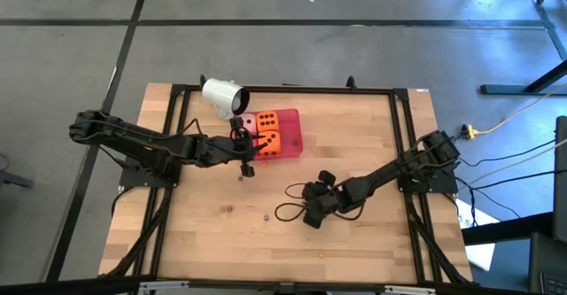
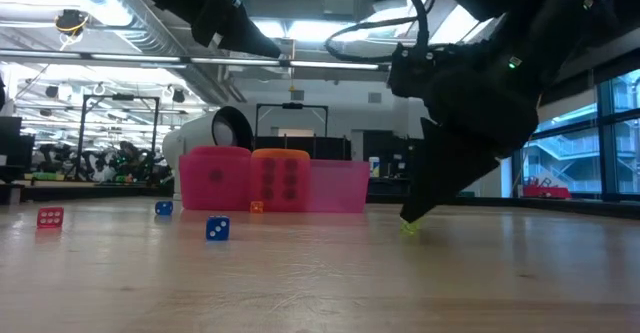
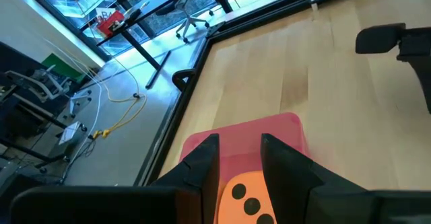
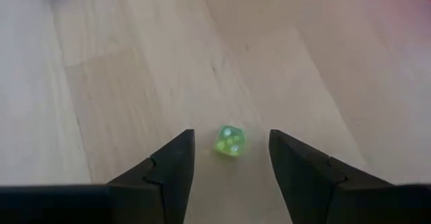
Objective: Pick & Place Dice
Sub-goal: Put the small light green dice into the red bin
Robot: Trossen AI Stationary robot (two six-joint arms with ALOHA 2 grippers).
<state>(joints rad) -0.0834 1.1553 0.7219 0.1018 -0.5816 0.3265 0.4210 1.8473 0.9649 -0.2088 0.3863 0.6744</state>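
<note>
Straddling (right wrist view): right hand [image 4: 229,158] spread around small green die [image 4: 229,141], ready to pinch.
High view: left hand [image 1: 247,146] mostly closed over red tray [image 1: 293,139], centre-left; big dice [image 1: 264,132] inside.
Low view: blue die [image 2: 217,229] loose on table [image 2: 320,283], lower left.

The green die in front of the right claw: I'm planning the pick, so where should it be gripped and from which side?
Grip the green die across its two opposite side faces, coming down from above. The right claw is open with a finger on either side; the die lies free on bare table.
</note>
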